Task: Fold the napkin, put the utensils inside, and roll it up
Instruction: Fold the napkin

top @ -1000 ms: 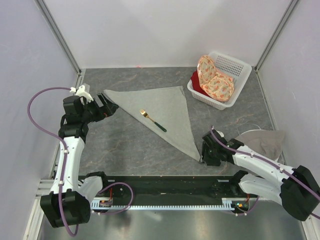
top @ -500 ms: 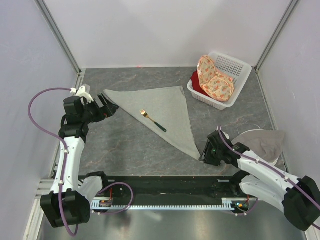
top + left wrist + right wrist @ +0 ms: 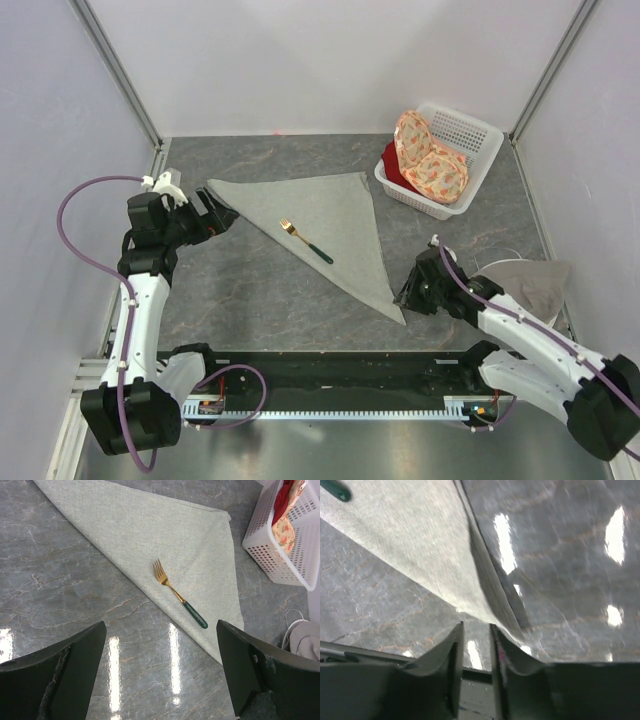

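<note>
The fingers (image 3: 75, 670) of the left gripper (image 3: 220, 216) are held wide apart over the grey marbled table (image 3: 250, 290), with nothing between them, just beside the left tip of the sage-grey cloth napkin (image 3: 330, 215). The napkin is laid flat as a triangle. The slim fork with a gold head and dark green handle (image 3: 305, 241) is placed on top of it. The fingers (image 3: 452, 665) of the right gripper (image 3: 408, 298) are drawn nearly together at the napkin's near corner; whether cloth is pinched cannot be told, since that view is blurred. Further right, a white perforated plastic basket (image 3: 470, 130) is filled with orange floral cloth (image 3: 430, 160) that mostly hides a red cloth (image 3: 392, 165). A crumpled beige-grey cloth (image 3: 525, 280) is partly covered by the right arm.
</note>
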Action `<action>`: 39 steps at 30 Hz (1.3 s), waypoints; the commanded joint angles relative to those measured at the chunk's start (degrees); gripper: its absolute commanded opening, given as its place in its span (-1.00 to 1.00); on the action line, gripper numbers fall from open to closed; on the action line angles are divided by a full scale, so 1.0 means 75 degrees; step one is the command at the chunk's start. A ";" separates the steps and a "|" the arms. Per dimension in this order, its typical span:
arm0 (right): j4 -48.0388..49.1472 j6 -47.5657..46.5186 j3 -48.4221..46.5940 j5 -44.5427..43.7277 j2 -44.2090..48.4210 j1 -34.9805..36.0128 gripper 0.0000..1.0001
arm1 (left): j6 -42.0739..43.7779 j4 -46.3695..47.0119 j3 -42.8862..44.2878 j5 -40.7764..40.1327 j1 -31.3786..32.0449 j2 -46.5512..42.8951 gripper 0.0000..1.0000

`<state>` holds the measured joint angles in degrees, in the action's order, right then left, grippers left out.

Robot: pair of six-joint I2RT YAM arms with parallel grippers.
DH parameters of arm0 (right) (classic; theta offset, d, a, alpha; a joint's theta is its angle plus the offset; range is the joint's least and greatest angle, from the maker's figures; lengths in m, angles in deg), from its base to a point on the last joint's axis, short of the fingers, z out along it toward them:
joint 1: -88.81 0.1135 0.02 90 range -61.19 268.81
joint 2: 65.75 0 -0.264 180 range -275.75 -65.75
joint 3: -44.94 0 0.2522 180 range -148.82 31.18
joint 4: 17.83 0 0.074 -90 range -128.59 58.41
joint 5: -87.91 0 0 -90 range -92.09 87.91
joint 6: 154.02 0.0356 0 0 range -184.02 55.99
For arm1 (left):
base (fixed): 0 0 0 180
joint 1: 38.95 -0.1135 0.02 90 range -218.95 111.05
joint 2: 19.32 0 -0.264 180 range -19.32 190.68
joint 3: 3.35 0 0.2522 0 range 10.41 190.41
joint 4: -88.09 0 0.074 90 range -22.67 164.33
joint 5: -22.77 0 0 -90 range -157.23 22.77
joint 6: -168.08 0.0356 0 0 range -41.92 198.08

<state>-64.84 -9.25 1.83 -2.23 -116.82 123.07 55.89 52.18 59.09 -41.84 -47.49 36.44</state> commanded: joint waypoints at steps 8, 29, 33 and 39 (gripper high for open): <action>0.1668 -0.0845 -0.0694 0.0381 -0.1569 -0.0033 -0.55 | -0.0275 0.0328 -0.0058 -0.0010 0.0048 0.0158 0.96; 0.2161 -0.1360 0.0597 0.0558 -0.1371 -0.0033 -0.58 | -0.2793 0.3420 0.0188 -0.1826 -0.0502 0.3367 0.37; 0.2161 -0.1501 0.0327 0.0745 -0.1043 -0.0033 -0.51 | -0.2888 0.4113 0.0702 -0.1779 -0.0632 0.4876 0.27; 0.2079 -0.1606 -0.0083 0.0956 -0.0949 -0.0033 -0.39 | -0.2830 0.4817 0.1570 -0.1779 -0.0725 0.6414 0.20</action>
<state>-50.44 -19.94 4.74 3.65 -124.97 122.96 36.46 80.59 65.43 -54.30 -52.38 79.83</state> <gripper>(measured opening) 0.291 0.613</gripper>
